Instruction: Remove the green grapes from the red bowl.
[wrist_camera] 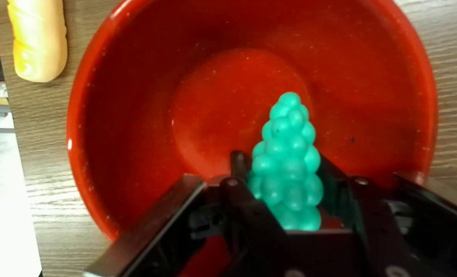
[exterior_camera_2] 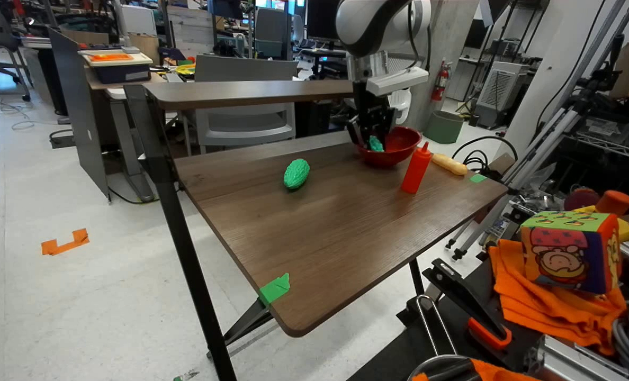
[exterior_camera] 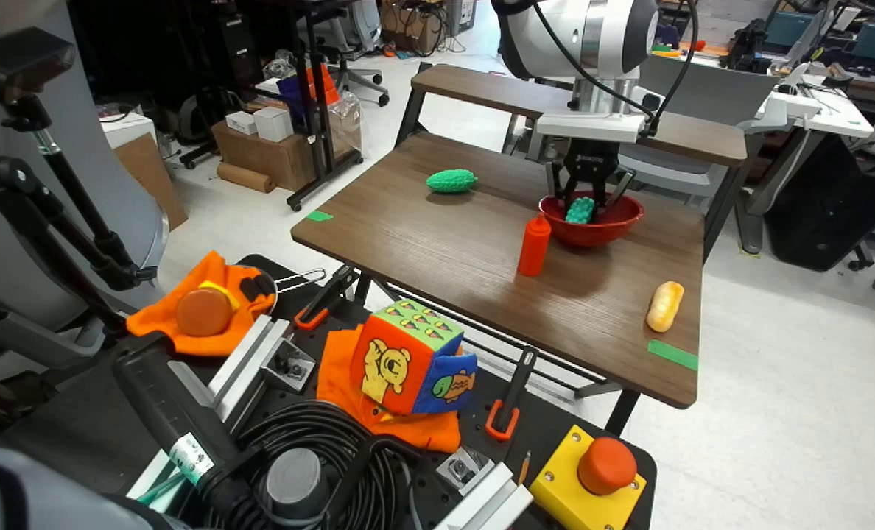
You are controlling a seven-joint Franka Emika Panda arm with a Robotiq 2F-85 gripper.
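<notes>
The red bowl (exterior_camera: 588, 234) stands at the back right of the brown table and also shows in an exterior view (exterior_camera_2: 382, 160). In the wrist view the bowl (wrist_camera: 228, 88) fills most of the picture. The green grapes (wrist_camera: 290, 161) are a lumpy blue-green clump inside the bowl; they also show in both exterior views (exterior_camera: 580, 210) (exterior_camera_2: 376, 144). My gripper (wrist_camera: 284, 165) reaches down into the bowl, with one finger against each side of the clump. It appears shut on the grapes. Whether the grapes touch the bowl's bottom is hidden.
A red squeeze bottle (exterior_camera: 534, 245) stands close to the bowl. A bread roll (exterior_camera: 664, 306) lies near the table's end. A bumpy green oval vegetable (exterior_camera: 451, 181) lies on the opposite side. Green tape patches (exterior_camera: 673, 354) mark the table's edges. A raised shelf (exterior_camera: 482, 88) runs along the back.
</notes>
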